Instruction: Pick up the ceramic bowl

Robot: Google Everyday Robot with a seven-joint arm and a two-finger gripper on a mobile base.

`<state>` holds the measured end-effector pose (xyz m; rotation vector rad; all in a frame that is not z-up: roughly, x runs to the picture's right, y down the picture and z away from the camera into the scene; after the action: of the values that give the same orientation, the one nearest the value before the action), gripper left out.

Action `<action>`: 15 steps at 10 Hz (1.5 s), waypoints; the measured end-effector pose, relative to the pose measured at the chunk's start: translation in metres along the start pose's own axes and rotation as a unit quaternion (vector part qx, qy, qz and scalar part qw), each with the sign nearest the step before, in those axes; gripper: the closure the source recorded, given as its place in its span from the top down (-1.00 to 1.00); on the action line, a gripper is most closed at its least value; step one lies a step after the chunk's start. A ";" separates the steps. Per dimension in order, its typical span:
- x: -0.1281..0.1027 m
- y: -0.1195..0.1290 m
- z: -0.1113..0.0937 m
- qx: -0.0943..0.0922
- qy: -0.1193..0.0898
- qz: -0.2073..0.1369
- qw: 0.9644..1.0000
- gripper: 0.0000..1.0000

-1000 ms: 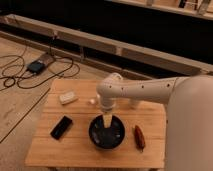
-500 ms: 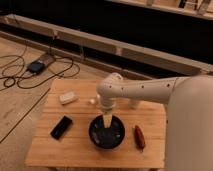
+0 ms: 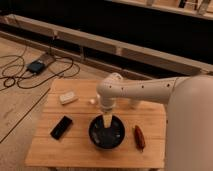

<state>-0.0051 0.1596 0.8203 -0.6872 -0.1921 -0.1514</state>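
Wooden desk [image 3: 75, 150], centre of frame, on plank flooring. Hand [image 3: 107, 124]: points straight down at the upper rim of the ceramic bowl [image 3: 118, 139]; whether it grips cannot be told. Bowl: lower centre, directly beneath, round, no long axis. Phone [image 3: 61, 127]: left, apart.

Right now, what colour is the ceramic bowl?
Ceramic bowl: glossy black, camera view; end effector at its far rim.

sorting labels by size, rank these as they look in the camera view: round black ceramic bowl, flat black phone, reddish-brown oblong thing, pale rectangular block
1. round black ceramic bowl, the gripper reaching into it
2. flat black phone
3. reddish-brown oblong thing and pale rectangular block: too close to rank
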 end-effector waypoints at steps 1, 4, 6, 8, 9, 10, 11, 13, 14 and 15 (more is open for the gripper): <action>-0.001 0.000 0.000 -0.001 0.002 -0.007 1.000 0.60; -0.026 -0.001 0.009 -0.012 0.010 -0.054 0.998 0.60; -0.041 -0.001 0.022 -0.026 0.013 -0.081 0.996 0.60; -0.048 0.001 0.036 -0.043 0.017 -0.102 0.994 0.60; -0.050 0.002 0.043 -0.052 0.019 -0.111 0.992 0.60; -0.050 0.002 0.052 -0.060 0.019 -0.115 0.991 0.57; -0.049 0.002 0.058 -0.065 0.019 -0.116 0.991 0.45; -0.049 -0.001 0.062 -0.069 0.013 -0.115 0.991 0.09; -0.047 -0.003 0.061 -0.071 0.010 -0.117 0.991 -0.16; -0.046 -0.005 0.059 -0.073 0.010 -0.123 0.990 -0.35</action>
<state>-0.0579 0.1967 0.8577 -0.8054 -0.2483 -0.4111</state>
